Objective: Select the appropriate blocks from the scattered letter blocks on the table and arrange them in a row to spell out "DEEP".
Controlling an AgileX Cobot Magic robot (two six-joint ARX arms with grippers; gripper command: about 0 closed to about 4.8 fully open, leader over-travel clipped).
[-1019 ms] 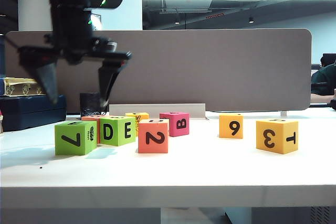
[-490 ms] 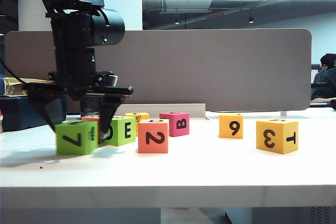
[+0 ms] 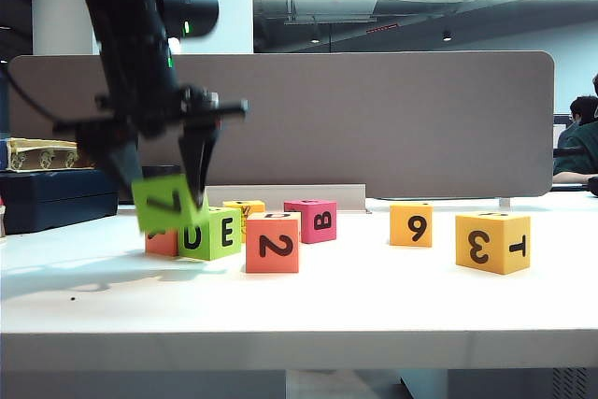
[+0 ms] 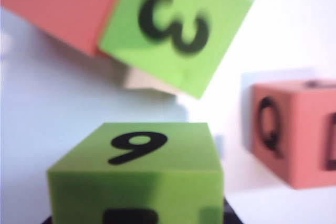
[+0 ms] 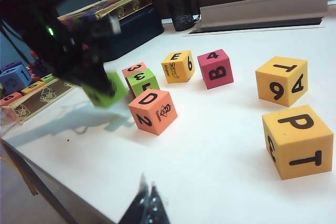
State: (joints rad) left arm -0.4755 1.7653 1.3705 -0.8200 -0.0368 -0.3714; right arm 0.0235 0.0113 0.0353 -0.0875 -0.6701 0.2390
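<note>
1. The left gripper (image 3: 168, 195) hangs over the left of the table (image 3: 374, 306) with the green "7" block (image 3: 170, 203) clamped between its fingers, tilted and clear of the tabletop.
2. The fingers stand partly closed, one on each side of that cube; the left wrist view shows its "9" face (image 4: 137, 148) close under the camera.
3. Just at 5 o'clock from the held block sits the green "D E" cube (image 3: 210, 233), with the salmon "2" block (image 3: 272, 243) at its 3 o'clock.
4. The yellow "3 T" block (image 3: 492, 242) lies well apart at 3 o'clock; the alligator block (image 5: 178, 66) sits behind the salmon one.
5. The right gripper (image 5: 148, 203) hovers well off, its jaws together on nothing.
6. The left arm is far nearer, so placing the cube probably falls to it.
</note>
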